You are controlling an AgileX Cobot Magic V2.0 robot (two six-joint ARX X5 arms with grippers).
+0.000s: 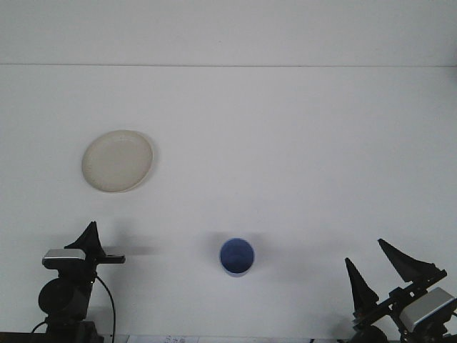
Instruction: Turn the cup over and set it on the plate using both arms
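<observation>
A blue cup stands upright on the white table, mouth up, near the front centre, with nothing touching it. The cream plate lies bare at the left, well behind and to the left of the cup. My right gripper is held high at the bottom right corner, open and holding nothing, with both black fingers pointing up, far to the right of the cup. At the bottom left sits my left gripper, seen side-on, some way left of the cup and in front of the plate.
The white table runs back to a far edge near the top of the view. Cables run beside the left gripper's wrist at the front edge.
</observation>
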